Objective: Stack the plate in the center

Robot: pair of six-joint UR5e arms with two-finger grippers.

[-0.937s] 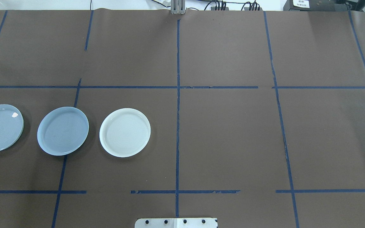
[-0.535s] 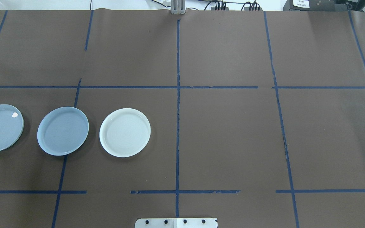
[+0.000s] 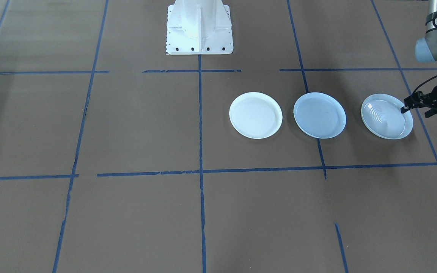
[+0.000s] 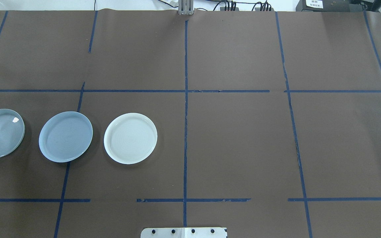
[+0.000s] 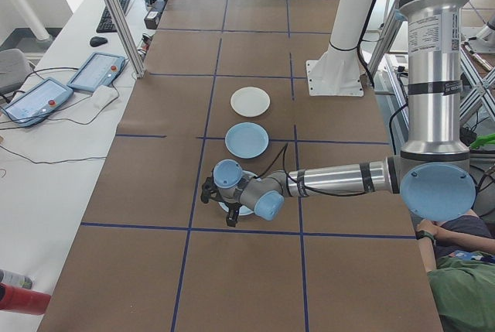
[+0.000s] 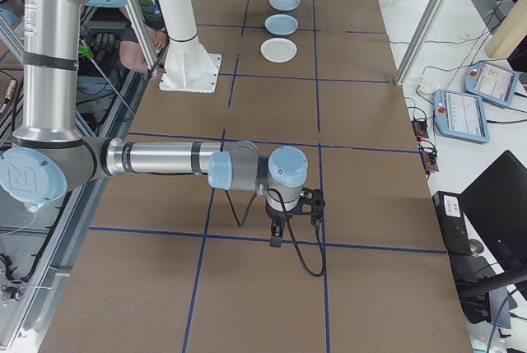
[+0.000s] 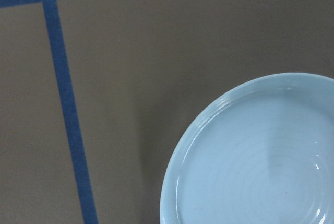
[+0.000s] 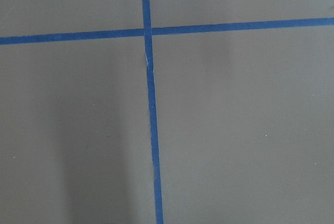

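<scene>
Your left arm (image 5: 340, 178) reaches low and nearly level across the table (image 4: 236, 138), wrist bent down, with the left gripper (image 3: 412, 107) over the outer edge of the ridged plate (image 3: 387, 116). In the front-facing view its dark fingers (image 3: 408, 103) look spread, one tip over the plate's rim; contact cannot be judged. In the overhead view only a dark fingertip shows at the frame's left edge, over that plate. The left wrist camera looks straight down on the plate's concentric rings and the brown paper beside it.

Your right arm (image 6: 165, 158) lies level and low at the other end of the table, well apart from the plates, with the right gripper (image 6: 278, 238) pointing straight down above a blue tape (image 8: 150, 98) crossing. It shows only in the right side view, so whether it is spread or closed cannot be told.

The three plates lie flat in one row along the table, apart from each other: ridged plate, pale blue plate (image 3: 319, 115) in the middle, white plate (image 3: 255, 115) nearest the robot base (image 3: 199, 26). All are round, so no long axis or heading; rims face up. Nothing is stacked yet.
</scene>
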